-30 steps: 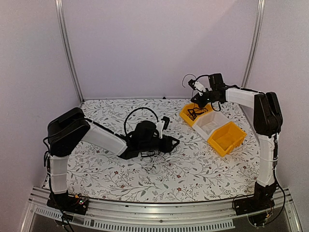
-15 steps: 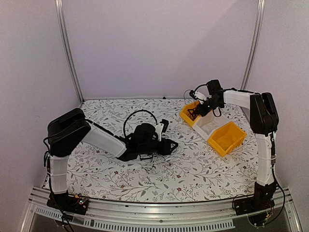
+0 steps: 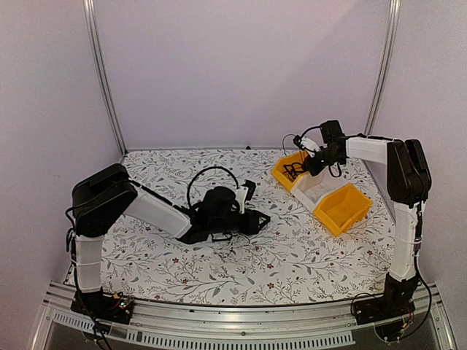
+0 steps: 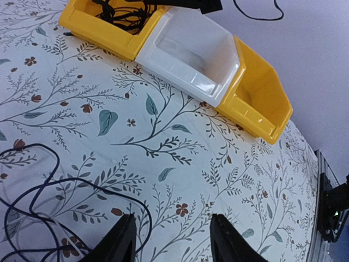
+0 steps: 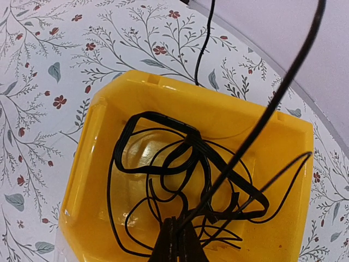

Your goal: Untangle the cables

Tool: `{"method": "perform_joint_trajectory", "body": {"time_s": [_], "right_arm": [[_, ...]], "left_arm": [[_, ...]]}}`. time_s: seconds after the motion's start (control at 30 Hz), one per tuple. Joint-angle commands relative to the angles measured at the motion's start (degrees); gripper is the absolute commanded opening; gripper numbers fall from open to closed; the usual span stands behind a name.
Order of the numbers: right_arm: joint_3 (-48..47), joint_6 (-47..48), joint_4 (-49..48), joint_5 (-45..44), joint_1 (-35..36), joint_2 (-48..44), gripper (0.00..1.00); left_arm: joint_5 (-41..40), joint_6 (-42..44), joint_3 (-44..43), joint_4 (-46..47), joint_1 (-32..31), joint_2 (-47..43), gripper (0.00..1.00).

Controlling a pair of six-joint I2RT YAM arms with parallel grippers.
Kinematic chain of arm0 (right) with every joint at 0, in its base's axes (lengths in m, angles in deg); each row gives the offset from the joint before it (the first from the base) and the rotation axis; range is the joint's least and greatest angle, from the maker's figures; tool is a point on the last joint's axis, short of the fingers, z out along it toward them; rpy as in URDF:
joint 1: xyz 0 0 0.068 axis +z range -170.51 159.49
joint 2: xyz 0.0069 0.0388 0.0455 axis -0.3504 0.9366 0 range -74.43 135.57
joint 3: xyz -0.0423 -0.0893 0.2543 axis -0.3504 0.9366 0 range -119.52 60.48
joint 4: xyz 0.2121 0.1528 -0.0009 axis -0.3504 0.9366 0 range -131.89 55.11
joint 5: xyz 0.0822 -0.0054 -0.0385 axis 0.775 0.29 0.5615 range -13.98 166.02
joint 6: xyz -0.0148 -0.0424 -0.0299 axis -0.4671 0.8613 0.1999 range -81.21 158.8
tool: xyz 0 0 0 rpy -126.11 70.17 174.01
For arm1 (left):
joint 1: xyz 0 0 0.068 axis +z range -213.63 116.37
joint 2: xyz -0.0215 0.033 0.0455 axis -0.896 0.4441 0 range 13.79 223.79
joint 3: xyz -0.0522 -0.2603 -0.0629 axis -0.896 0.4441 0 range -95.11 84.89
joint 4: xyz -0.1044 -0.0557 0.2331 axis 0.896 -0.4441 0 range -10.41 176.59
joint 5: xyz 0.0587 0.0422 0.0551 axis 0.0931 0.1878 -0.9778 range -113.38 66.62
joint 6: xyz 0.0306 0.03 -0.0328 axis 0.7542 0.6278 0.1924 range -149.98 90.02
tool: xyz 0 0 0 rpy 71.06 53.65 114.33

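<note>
Now my right pincer (image 5: 175, 240) nips a black cord (image 5: 271, 106), likely limp and light, over the yellow bin (image 5: 95, 142) at two o'clock; my left pincer (image 4: 172, 240) gapes near worktop loops (image 4: 82, 182), best pinched mid-strand.

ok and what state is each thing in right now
left jaws, open, nothing between them
right jaws, shut on a black cable
far yellow bin, holds tangled black cables
white bin, looks empty
near yellow bin, empty
loose cable, looped on the table
</note>
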Motion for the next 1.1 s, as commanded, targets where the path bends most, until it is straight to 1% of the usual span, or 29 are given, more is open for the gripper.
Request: {"method": "perform_joint_trajectory", "body": {"time_s": [0.0, 0.43, 0.67, 0.87, 1.07], "right_arm": [[2.16, 0.74, -1.96, 1.98, -0.52, -4.78, 0.0], [4.7, 2.06, -1.98, 1.25, -2.25, -6.32, 0.0], [8.89, 1.28, -7.15, 10.43, -3.9, -10.26, 0.0], [12.02, -2.67, -15.97, 17.6, -3.9, -12.42, 0.0], [12.37, -4.71, -18.54, 20.64, -3.95, -13.1, 0.0]], "left_arm": [[0.43, -0.24, -0.28, 1.52, -0.78, -0.34, 0.46], [0.43, -0.2, -0.13, 1.69, -0.78, -0.26, 0.46], [0.71, -0.27, -0.41, 1.61, -0.8, 0.05, 0.46], [0.69, -0.15, -0.55, 1.44, -0.89, -0.02, 0.46], [0.05, 0.37, 0.04, 0.83, -0.9, -0.87, 0.46]]}}
